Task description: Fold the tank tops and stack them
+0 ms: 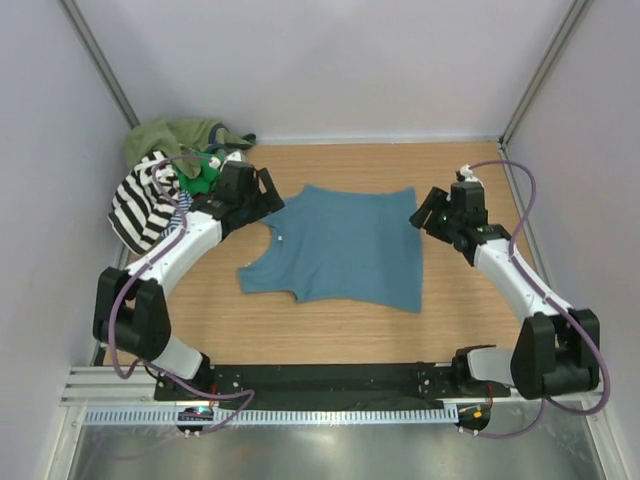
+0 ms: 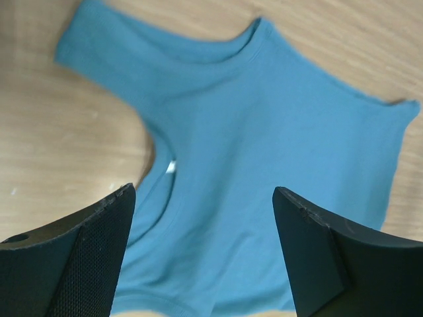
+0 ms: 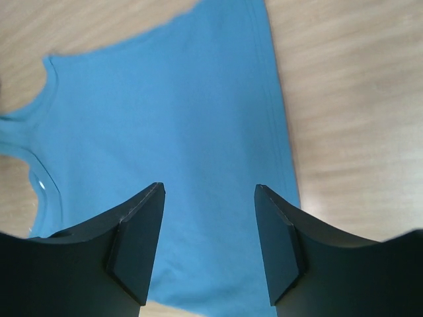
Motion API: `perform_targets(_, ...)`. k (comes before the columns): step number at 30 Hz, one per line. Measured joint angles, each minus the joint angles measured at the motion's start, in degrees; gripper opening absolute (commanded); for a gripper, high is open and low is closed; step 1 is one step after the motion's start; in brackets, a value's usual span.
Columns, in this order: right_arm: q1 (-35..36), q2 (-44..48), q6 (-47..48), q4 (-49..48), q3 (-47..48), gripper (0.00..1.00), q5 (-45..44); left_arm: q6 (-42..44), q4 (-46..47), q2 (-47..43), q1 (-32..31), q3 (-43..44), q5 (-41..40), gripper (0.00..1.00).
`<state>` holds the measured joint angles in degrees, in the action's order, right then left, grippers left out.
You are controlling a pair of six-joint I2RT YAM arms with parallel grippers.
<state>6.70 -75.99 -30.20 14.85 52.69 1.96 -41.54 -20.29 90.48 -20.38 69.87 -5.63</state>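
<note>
- Teal tank top (image 1: 340, 250) spread flat in middle of tabletop (image 1: 330, 335), bare wood open along every edge.
- Heap of other tops (image 1: 165, 170) bunched in far-left corner, apart from teal one.
- Left pincer (image 2: 203, 191) spread wide, holding nothing, above strap-and-neckline end.
- Right pincer (image 3: 210, 191) spread wide, holding nothing, over far corner of hem end.

- Robotics lab test cell; a staged bench rather than a living space.
- Left arm (image 1: 165, 255) and right arm (image 1: 510, 275) stand on a black base plate (image 1: 330, 380) at the near edge.
- Wood-grain tabletop (image 1: 330, 330) is boxed in by plain pale panels (image 1: 320, 60) on aluminium frame posts (image 1: 95, 50).
- Slotted cable duct (image 1: 300, 415) runs along the front; purple cables (image 1: 538, 200) loop along the arms.
- Clothing on the bench: teal tank top (image 1: 345, 245) laid flat, heap of tank tops (image 1: 170, 170) in the far-left corner.
</note>
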Motion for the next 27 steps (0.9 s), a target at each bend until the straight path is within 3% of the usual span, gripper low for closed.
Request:
perform_targets(8,0.0,14.5,-2.8,7.1,-14.5,0.57,0.1,-0.2,-1.5,-16.3,-5.2,-17.7,-0.8,0.82)
perform_targets(16,0.3,26.9,-8.2,15.5,-22.3,0.53,-1.8,-0.2,-3.2,-24.3,-5.7,-26.3,-1.0,0.8)
perform_targets(27,0.9,21.3,-9.9,16.8,-24.1,0.47,-2.4,-2.3,-4.3,-26.5,-4.9,-31.8,-6.9,0.7)
